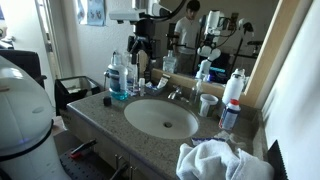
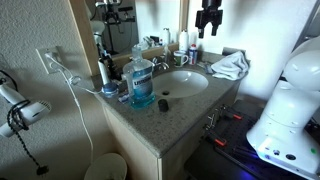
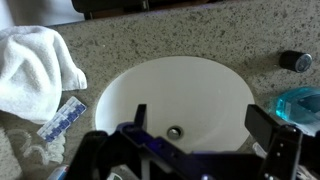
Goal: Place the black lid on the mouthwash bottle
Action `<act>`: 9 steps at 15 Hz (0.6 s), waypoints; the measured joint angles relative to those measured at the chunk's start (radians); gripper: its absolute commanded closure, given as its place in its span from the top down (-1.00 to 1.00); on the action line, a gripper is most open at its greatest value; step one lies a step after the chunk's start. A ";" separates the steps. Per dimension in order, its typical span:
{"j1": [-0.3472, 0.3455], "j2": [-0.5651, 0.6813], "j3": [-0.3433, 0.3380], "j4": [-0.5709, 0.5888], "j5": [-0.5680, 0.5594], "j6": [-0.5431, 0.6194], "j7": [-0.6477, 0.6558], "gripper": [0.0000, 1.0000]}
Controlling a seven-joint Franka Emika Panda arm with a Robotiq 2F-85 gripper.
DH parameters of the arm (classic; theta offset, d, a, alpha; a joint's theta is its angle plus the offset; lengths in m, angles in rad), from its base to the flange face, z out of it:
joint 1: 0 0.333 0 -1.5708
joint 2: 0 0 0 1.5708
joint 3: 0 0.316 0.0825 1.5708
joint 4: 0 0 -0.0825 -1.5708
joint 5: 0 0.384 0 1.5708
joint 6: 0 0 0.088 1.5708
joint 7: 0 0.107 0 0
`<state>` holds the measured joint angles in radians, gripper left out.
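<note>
The mouthwash bottle (image 2: 142,80) stands uncapped on the counter beside the sink, clear with blue liquid; it shows in both exterior views (image 1: 117,80), and in the wrist view (image 3: 300,104) at the right edge. The black lid (image 2: 163,103) lies on the granite near the bottle's foot and shows in the wrist view (image 3: 295,60) at the upper right. My gripper (image 3: 203,125) is open and empty, hanging high over the sink basin (image 3: 170,85). It is also in both exterior views (image 1: 139,55) (image 2: 208,25), well apart from lid and bottle.
A crumpled white towel (image 3: 35,60) (image 2: 230,65) lies on the counter beside the basin, with a small blue packet (image 3: 65,115) next to it. A white bottle with a red top (image 1: 233,90), a cup (image 1: 207,103) and the faucet (image 1: 175,93) stand along the mirror.
</note>
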<state>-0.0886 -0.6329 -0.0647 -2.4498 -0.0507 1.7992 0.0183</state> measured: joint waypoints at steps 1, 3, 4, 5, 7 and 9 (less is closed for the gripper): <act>0.006 -0.004 0.019 -0.005 0.000 0.000 0.019 1.00; 0.017 -0.015 0.063 -0.014 0.000 0.000 0.070 1.00; 0.024 -0.023 0.085 -0.020 0.000 0.001 0.097 1.00; 0.033 -0.032 0.108 -0.027 0.004 0.003 0.122 1.00; 0.060 -0.042 0.157 -0.043 0.018 0.015 0.177 1.00; 0.093 -0.040 0.206 -0.064 0.041 0.050 0.224 1.00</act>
<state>0.0043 -0.6731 0.1416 -2.5142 -0.0099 1.8489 0.2419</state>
